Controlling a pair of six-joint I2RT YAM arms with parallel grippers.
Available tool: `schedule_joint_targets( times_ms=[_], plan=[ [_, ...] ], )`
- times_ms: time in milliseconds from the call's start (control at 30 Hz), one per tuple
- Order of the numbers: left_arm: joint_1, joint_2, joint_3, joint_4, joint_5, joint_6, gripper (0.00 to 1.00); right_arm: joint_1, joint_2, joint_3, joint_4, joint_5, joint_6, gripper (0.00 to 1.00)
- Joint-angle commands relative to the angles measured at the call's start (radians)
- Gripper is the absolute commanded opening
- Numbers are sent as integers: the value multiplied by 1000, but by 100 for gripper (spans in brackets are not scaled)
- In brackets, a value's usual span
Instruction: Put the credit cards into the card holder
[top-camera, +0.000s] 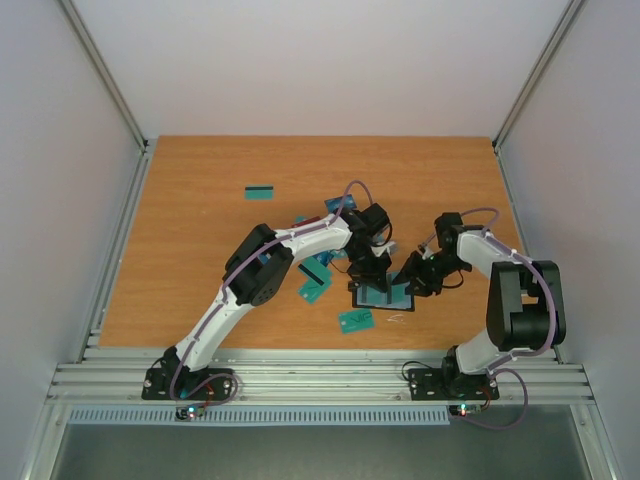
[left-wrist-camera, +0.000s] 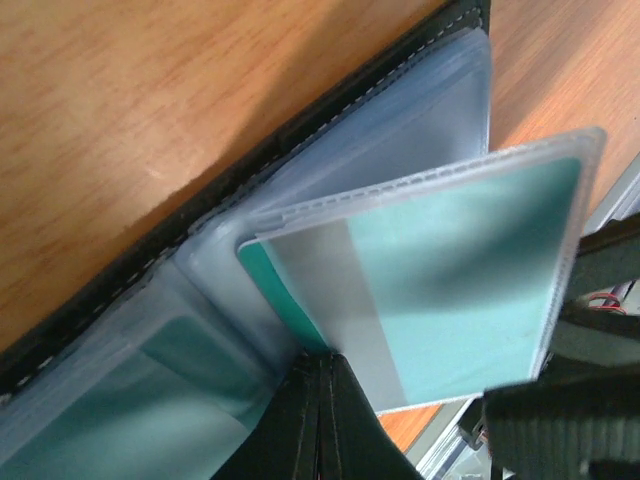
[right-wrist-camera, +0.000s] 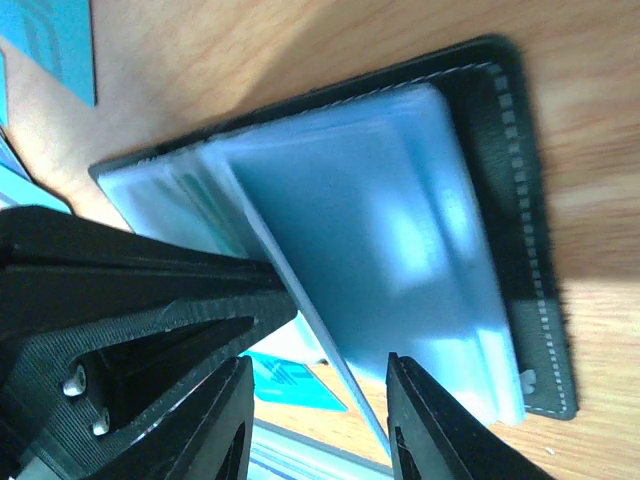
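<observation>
One card holder (right-wrist-camera: 525, 200) — left fingers (left-wrist-camera: 295, 425) pressed together at its sleeves (left-wrist-camera: 400, 150), right fingers (right-wrist-camera: 425, 430) spread astride.

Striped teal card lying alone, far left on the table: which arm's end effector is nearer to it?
Left. The left end effector is at the card holder, well right of the striped card; the right end effector lies further right still, across the holder.

No lettering, brand name or number is legible in any of the three views, but for one word. A teal card (top-camera: 355, 320) lying on the desk (top-camera: 200, 170) just in front of the open card holder (top-camera: 383, 295) carries pale lettering that reads "VIP".
</observation>
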Motion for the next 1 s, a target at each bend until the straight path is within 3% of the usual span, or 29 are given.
schedule_joint_targets(
  times_ms=[0,233,633,967],
  plan=[
    [-9,29,15,24,12,-2,0,44,-24,20,-30,9,1,38],
    [4,-32,-31,64,32,-24,0,88,-14,30,-13,14,26,38],
    [98,-358,-348,199,6,-123,0,215,80,154,-16,54,109,38],
    [140,-616,-609,144,-167,-47,1,373,221,394,-22,55,182,39]
  ],
)
